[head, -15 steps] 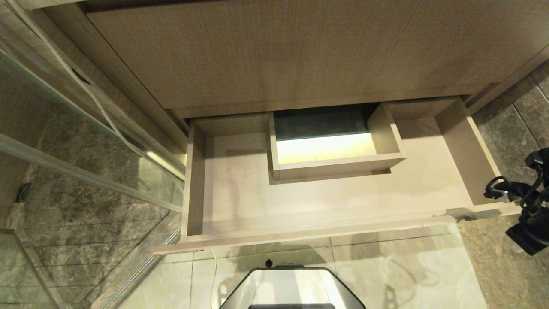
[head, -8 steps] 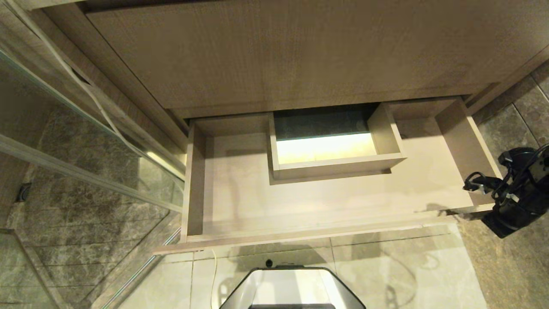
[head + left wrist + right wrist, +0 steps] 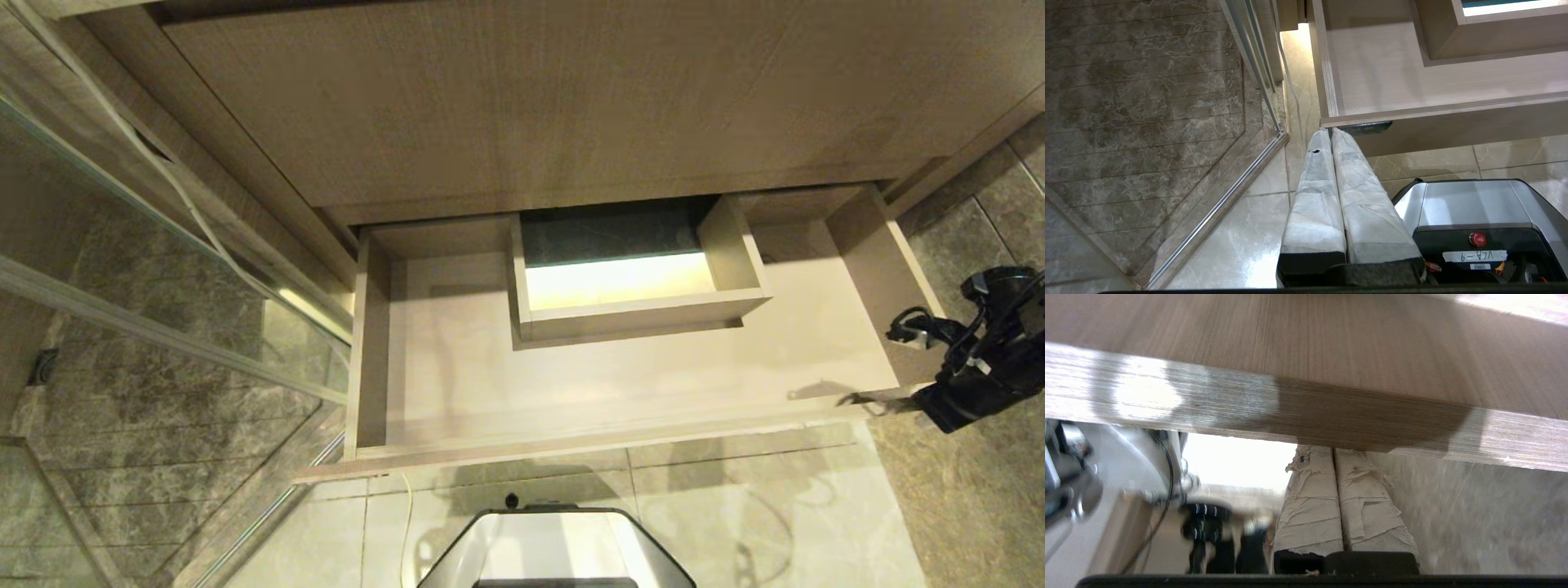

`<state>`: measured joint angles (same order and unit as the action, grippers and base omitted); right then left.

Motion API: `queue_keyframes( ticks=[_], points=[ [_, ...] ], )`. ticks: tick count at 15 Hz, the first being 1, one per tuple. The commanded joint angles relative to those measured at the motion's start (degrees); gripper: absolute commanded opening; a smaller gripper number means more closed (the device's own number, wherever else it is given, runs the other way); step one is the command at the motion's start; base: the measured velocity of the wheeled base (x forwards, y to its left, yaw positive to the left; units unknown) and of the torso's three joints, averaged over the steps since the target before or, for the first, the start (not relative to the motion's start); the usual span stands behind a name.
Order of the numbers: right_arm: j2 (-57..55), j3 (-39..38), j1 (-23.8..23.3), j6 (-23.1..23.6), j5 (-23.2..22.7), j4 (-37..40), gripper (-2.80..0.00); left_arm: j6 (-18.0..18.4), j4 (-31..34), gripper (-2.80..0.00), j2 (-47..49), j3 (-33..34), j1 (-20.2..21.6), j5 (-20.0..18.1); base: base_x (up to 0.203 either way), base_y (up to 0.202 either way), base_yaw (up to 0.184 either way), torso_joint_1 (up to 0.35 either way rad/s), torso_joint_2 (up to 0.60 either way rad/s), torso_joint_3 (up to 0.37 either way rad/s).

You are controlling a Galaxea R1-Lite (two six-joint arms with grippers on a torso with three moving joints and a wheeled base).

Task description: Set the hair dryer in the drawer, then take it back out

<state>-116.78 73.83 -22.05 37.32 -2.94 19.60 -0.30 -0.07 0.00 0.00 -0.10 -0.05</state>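
The drawer (image 3: 571,445) stands pulled out, a wide shallow light-wood tray with a boxed cut-out (image 3: 637,306) at its middle back, and nothing lies in it. The hair dryer is out of view. My right gripper (image 3: 869,402) is at the drawer's right front corner. In the right wrist view the gripper (image 3: 1334,451) is shut and empty, with its taped tips reaching down just outside the drawer front (image 3: 1306,408), past its top edge. My left gripper (image 3: 1329,130) hangs parked and shut, just below the left front corner of the drawer (image 3: 1412,81).
A taller wood panel (image 3: 531,106) rises above the drawer. A glass shower door (image 3: 163,327) with a metal rail closes off the left side. My base (image 3: 555,547) stands on the pale tiled floor (image 3: 775,523) before the drawer. Dark marble floor lies at the right.
My right arm has moved down and a little to the left near the right edge of the head view, bringing its shut gripper in by the drawer's right front corner. The drawer has stayed put.
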Motion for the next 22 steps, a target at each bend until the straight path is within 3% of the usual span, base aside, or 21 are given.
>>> queue_keyframes(
  ticks=[1, 7, 10, 17, 22],
  points=[
    [2.03, 0.87, 0.01, 0.29, -1.59, -7.23, -2.8, -0.05, -0.01, -2.8, 0.0, 0.0, 0.01, -0.04, 0.0, 0.0, 0.0, 0.0, 0.0, 0.0],
    [2.08, 3.61, 0.08, -1.38, -5.05, -40.41, -2.8, -0.05, -0.01, -2.8, 0.0, 0.08, 0.01, -0.04, 0.0, 0.0, 0.0, 0.0, 0.0, 0.0],
    [2.0, 4.59, 0.08, -4.0, -5.15, -47.01, -2.8, -0.05, -0.01, -2.8, 0.0, 0.0, 0.01, -0.04, 0.0, 0.0, 0.0, 0.0, 0.0, 0.0],
    [15.9, -3.49, 0.23, -6.04, -5.07, -38.98, -2.8, -0.05, -0.01, -2.8, 0.0, 0.0, 0.01, 0.05, 0.0, 0.0, 0.0, 0.0, 0.0, 0.0],
    [42.6, -21.49, 2.47, -10.3, -5.23, -30.29, -2.8, -0.01, -0.01, -2.8, 0.0, 0.01, 0.01, -0.02, 0.0, 0.0, 0.0, 0.0, 0.0, 0.0]
  ],
)
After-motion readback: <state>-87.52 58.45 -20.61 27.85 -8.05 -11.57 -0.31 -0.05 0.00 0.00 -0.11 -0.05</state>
